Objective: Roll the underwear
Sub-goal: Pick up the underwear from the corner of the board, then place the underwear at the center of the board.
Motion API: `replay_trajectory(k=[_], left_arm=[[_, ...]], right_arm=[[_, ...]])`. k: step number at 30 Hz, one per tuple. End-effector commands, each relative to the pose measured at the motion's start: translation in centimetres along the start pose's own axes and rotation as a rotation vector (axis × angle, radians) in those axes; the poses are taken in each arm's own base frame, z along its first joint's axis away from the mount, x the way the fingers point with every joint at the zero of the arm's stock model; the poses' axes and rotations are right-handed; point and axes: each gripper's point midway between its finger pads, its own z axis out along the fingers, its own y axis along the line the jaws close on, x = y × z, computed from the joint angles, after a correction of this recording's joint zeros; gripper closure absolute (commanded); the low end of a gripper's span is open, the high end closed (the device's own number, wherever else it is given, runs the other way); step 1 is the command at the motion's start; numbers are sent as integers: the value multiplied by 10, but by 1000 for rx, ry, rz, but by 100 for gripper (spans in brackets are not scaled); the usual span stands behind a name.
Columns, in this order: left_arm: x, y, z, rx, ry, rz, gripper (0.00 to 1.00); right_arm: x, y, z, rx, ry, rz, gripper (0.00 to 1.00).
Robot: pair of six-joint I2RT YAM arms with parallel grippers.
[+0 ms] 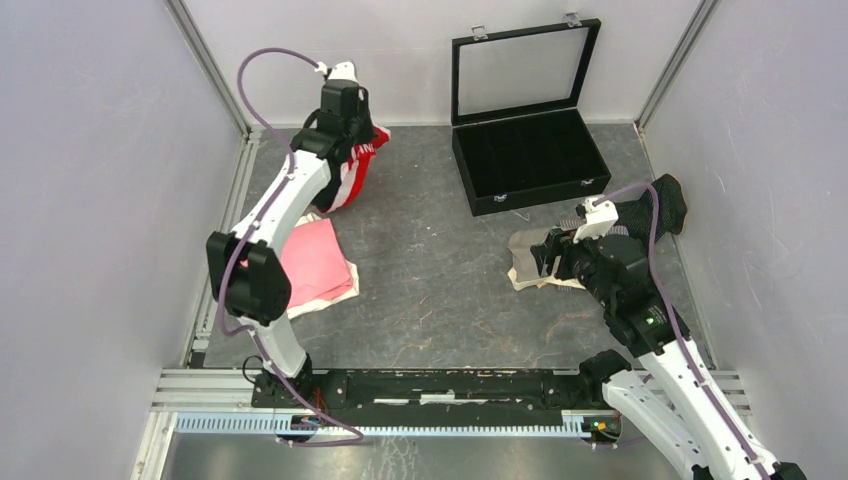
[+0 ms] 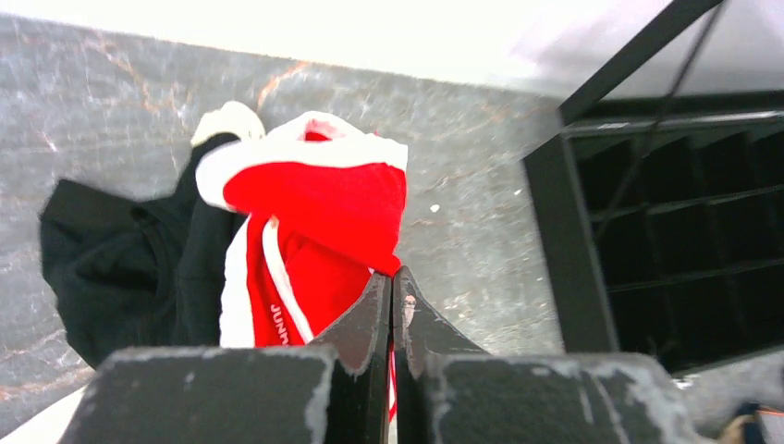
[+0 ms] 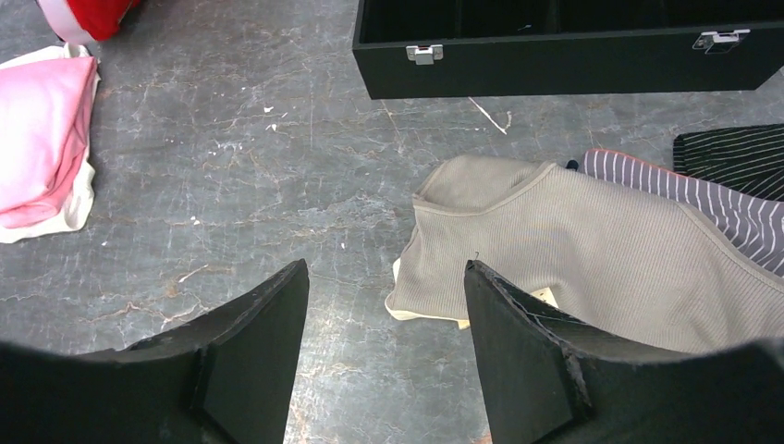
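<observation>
Leftmost, left end effector (image 2: 392, 294) over far-left part of worktop (image 1: 430, 300), 2 fingers pressed together, pinching red underwear (image 2: 319, 213) with white lettering, cloth bunched. Black garment (image 2: 102, 259) touching red one. Nearer arm bases, pink underwear (image 1: 315, 262) flat on white piece. Centre-back, black case (image 1: 530, 160), lid up. Right side, beige underwear (image 3: 573, 250) flat, touching striped piece (image 3: 684, 190). Right end effector (image 3: 386, 277) spread wide, holding nothing, well above beige edge.
</observation>
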Motion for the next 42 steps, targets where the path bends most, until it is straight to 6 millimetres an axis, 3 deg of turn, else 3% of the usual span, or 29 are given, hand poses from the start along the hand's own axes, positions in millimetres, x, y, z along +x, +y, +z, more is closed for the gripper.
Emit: replay_trajectory(k=[1,5,9,14,21,22,23,26,29,33,36,39,42], left_arm=[[-64,-27,-60,135,-127,-52,98],[-75,-47,-93,237,-134,-82,98],[-51,-71,-127,287,-107,-42,98],[6,-101,-164,373,-27,6,98],[132,-152,-214,572,183,74,98],[147,-156,-219,597,207,81,94],[158,-159,-221,618,217,82,84],[184,-149,-215,588,255,85,51],[183,-124,-203,467,217,55,31],[176,-100,-190,391,202,-8,24],[184,-98,-189,409,237,-4,24],[203,-98,-196,440,308,7,25],[220,-90,-216,440,342,13,26]], right_arm=[[-12,-4,-2,34,-22,8,31],[-17,-5,-2,37,-32,-10,30],[-12,-5,2,30,-26,-20,30],[-5,-4,7,19,-11,-29,30],[2,-7,9,28,-5,-32,28],[5,-7,11,30,-1,-29,27],[8,-8,12,31,6,-23,27],[16,-7,17,26,29,-4,25],[26,-5,20,12,57,2,20],[41,-2,25,-13,98,6,17],[51,4,28,-48,121,15,15],[61,7,32,-68,148,26,15],[71,12,35,-101,176,34,15]])
